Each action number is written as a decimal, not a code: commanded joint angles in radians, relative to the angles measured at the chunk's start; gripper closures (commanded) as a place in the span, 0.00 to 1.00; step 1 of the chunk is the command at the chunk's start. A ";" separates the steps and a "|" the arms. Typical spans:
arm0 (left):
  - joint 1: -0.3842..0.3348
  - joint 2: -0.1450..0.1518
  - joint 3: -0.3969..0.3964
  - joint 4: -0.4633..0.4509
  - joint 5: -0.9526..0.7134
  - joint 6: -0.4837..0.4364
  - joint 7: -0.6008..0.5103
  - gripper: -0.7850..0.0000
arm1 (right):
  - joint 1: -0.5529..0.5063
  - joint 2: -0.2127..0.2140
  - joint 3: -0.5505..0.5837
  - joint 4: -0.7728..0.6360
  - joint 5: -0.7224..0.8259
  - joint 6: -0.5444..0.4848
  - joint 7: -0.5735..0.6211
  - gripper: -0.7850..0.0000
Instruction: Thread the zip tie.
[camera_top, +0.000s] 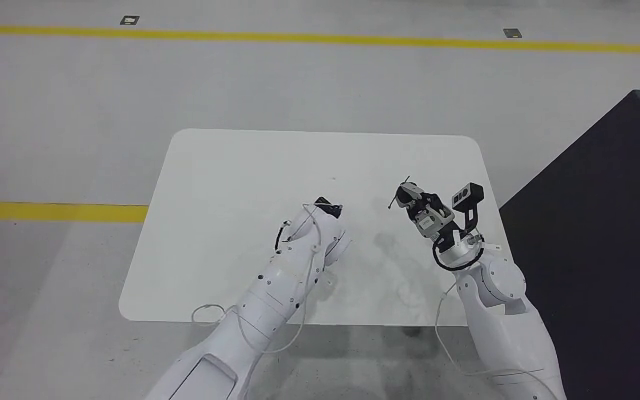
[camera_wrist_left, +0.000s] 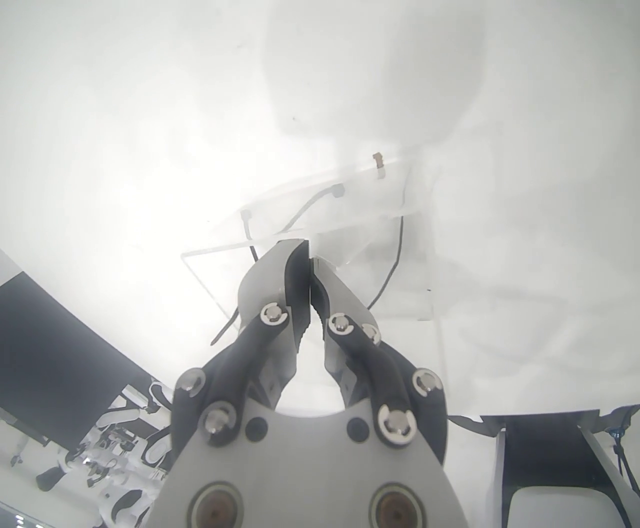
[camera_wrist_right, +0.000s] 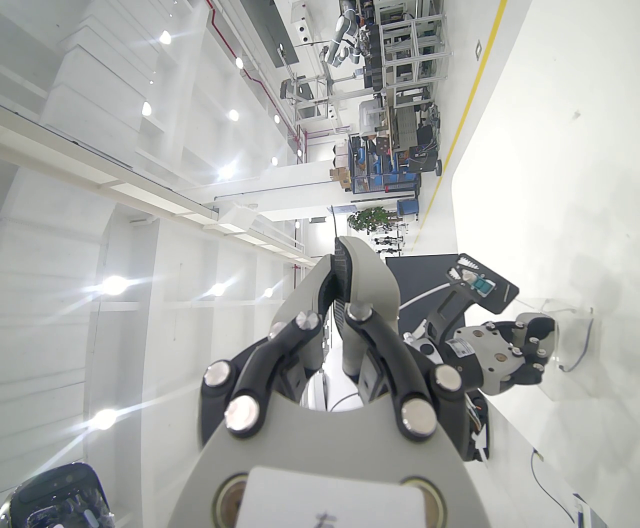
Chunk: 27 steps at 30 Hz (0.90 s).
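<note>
My right gripper (camera_top: 408, 193) (camera_wrist_right: 340, 250) is raised above the table's right half, shut on a thin black zip tie (camera_wrist_right: 334, 222) whose end sticks out past the fingertips (camera_top: 394, 199). My left gripper (camera_top: 330, 209) (camera_wrist_left: 309, 252) is near the table's middle, shut just over a clear acrylic stand (camera_wrist_left: 350, 200). Other zip ties sit threaded in the stand: a grey one (camera_wrist_left: 320, 200) and a dark one (camera_wrist_left: 395, 260). In the right wrist view the stand is on the table at the left gripper's fingertips, a short way from the right gripper.
The white table (camera_top: 250, 200) has rounded corners and bare surface all around both arms. A black panel (camera_top: 600, 200) stands just off its right side. A loose cable (camera_wrist_right: 550, 485) lies near the table's near edge.
</note>
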 joint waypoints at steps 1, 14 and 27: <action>0.011 0.001 -0.003 -0.030 0.002 -0.005 -0.019 1.00 | 0.000 0.000 0.000 0.000 0.000 0.000 0.000 1.00; 0.113 0.027 -0.050 -0.211 0.160 0.040 -0.028 0.72 | 0.000 0.000 0.000 0.000 0.000 0.000 0.000 1.00; 0.075 0.007 -0.041 -0.119 0.153 0.020 0.025 0.73 | 0.000 0.000 0.000 0.000 0.000 0.000 0.000 1.00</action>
